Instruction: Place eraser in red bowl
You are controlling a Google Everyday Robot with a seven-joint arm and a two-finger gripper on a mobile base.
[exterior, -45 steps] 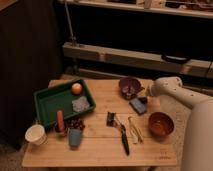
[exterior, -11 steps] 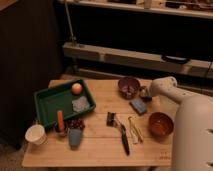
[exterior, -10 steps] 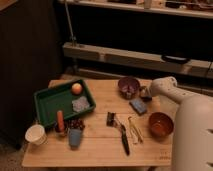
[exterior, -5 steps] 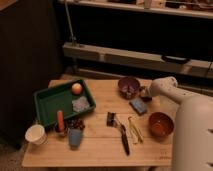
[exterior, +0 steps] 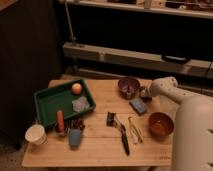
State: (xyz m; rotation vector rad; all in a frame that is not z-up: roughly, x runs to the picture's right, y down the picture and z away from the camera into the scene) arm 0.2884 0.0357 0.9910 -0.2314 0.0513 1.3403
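A: Gripper (exterior: 144,93)?
B: Far side of the table, just beside the purple bowl (exterior: 128,86). It's part open; can't tell whether it holds anything.
A: Eraser (exterior: 110,118)?
B: Mid-table, near a black-handled tool (exterior: 123,140), well apart from the gripper.
A: Direction?
B: Toward the camera and leftward in view, past the blue pad (exterior: 138,105). Long axis unclear.
A: Red bowl (exterior: 161,114)?
B: Right of the eraser in view, near the right edge. I'd judge closing the gripper beside the purple bowl comes first.
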